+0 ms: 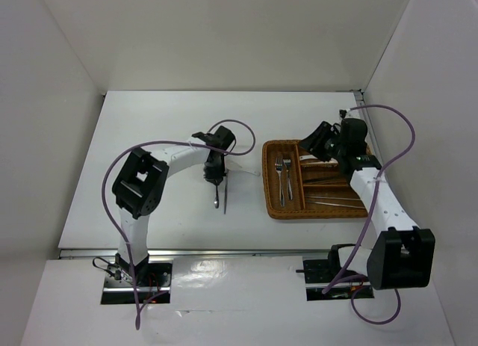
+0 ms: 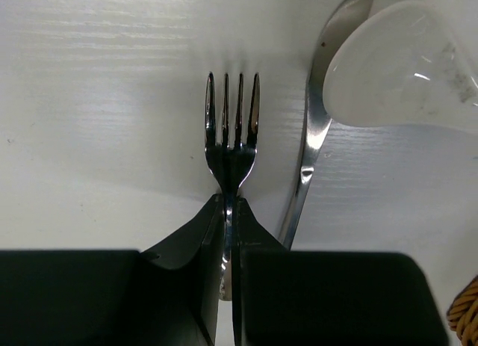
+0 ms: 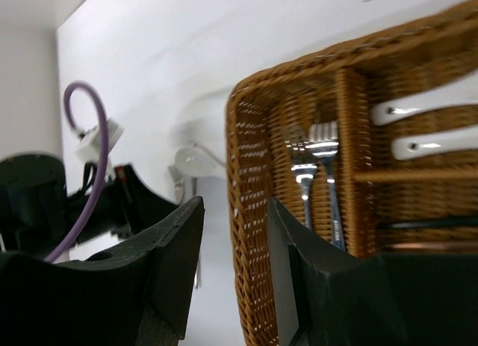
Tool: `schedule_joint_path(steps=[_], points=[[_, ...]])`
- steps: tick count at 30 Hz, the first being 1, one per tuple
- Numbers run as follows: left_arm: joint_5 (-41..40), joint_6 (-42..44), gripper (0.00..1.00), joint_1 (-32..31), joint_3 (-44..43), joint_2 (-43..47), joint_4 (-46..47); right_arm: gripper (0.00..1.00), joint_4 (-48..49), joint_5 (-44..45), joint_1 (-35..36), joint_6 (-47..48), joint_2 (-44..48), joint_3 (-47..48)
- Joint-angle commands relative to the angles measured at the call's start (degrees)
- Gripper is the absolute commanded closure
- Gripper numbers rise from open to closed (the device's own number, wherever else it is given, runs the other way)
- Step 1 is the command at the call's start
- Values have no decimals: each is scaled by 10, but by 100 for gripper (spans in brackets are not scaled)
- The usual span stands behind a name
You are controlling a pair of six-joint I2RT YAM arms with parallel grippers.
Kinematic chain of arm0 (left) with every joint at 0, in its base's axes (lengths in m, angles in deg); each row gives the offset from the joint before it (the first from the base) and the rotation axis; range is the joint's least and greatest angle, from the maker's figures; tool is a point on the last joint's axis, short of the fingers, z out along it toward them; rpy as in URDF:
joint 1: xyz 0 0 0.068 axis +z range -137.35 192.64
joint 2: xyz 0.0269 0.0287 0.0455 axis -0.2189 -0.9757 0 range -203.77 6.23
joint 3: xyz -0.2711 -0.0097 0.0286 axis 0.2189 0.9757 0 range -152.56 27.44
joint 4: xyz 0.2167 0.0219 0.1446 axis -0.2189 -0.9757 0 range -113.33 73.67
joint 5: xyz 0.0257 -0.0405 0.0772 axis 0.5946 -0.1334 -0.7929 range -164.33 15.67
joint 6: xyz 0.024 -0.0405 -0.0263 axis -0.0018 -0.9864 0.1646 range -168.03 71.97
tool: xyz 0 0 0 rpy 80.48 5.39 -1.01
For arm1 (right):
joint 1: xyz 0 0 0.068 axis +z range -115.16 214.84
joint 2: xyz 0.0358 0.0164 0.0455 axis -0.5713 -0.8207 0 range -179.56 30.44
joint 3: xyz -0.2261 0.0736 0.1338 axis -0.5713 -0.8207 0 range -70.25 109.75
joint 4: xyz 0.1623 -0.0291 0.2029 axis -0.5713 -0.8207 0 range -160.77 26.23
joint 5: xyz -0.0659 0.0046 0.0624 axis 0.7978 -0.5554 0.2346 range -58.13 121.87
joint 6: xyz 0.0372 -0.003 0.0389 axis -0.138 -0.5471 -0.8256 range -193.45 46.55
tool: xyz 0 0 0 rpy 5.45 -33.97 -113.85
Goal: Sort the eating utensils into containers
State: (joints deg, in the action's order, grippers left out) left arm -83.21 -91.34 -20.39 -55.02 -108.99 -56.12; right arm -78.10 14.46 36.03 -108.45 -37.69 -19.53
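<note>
My left gripper (image 1: 216,180) is shut on the handle of a silver fork (image 2: 232,118), tines pointing away, low over the white table left of the tray. Beside it lie a silver knife (image 2: 312,144) and a white ceramic soup spoon (image 2: 403,69). The brown wicker tray (image 1: 267,183) holds two forks (image 1: 283,175) in one short section, slim knives (image 1: 333,202) in another, and two white soup spoons (image 3: 429,123). My right gripper (image 3: 235,241) is open and empty, hovering over the tray's far left corner, its fingers high above the tray's back edge.
White walls enclose the table on the left, back and right. The left arm's wrist and purple cable (image 3: 89,137) show beyond the tray in the right wrist view. A tray corner (image 2: 467,316) shows at the lower right of the left wrist view.
</note>
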Motion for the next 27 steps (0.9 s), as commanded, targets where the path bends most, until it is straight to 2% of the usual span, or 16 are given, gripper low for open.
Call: schedule_joint_path(steps=[1,4,5,7,8,13,20,27], points=[[13,-13,85,1,20,25,17,53,72,-139,5,66,-27,9],[20,-13,85,19,8,79,38,53,84,-153,49,97,-40,22],[20,-13,85,19,-4,89,38,49,84,-148,64,120,-49,22],[12,-6,84,19,-52,103,38,49,84,-134,109,142,-66,37],[12,-5,84,19,-82,111,30,45,84,-121,124,154,-79,42],[24,-5,83,19,-125,132,40,42,116,-129,191,154,-96,47],[82,-17,82,13,-120,143,96,30,138,-123,239,165,-125,97],[114,-28,82,2,-121,148,118,28,145,-118,250,176,-163,123]])
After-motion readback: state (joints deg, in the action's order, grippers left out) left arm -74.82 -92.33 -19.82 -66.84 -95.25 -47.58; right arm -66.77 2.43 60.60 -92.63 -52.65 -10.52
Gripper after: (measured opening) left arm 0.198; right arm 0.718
